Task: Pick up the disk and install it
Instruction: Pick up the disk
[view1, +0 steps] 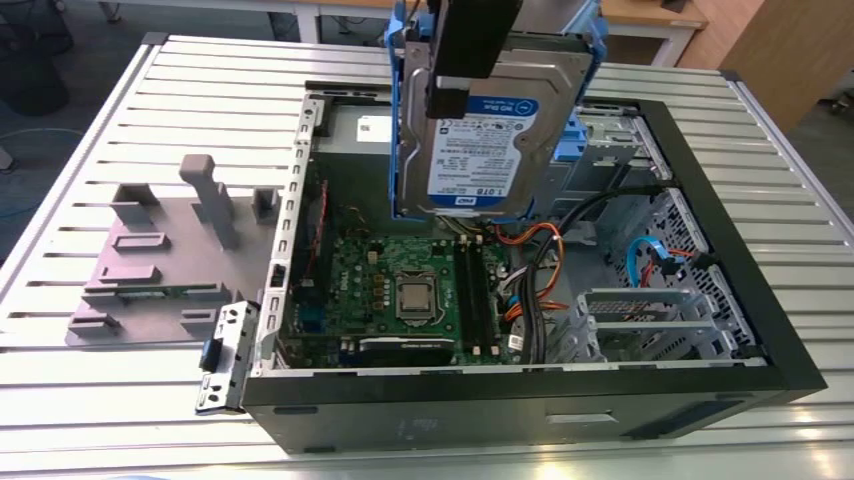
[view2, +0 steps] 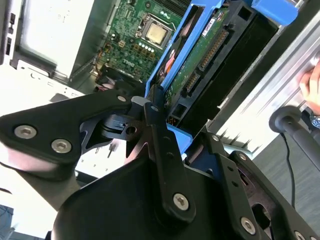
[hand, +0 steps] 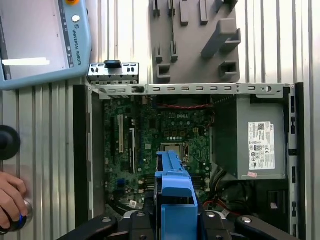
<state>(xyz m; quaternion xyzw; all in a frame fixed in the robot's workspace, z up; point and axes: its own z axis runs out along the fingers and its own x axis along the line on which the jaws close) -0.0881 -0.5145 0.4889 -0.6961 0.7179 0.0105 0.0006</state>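
gripper (view2: 150, 107) is holding the disk (view1: 491, 130), jaws clamped on its blue-railed edge. disk is hanging upright over the open case (view1: 534, 385), above the motherboard (view1: 400, 290). exterior view is cutting off its top, and one finger is showing in front of the drive body there.

A silver table (view1: 120, 400) with long grooves holds an open black computer box (view1: 534, 405), and a grey block tray (view1: 154, 275) lies just beside it.

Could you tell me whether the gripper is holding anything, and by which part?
The gripper holds the disk by its upper end, one of its fingers lying on the labelled face.
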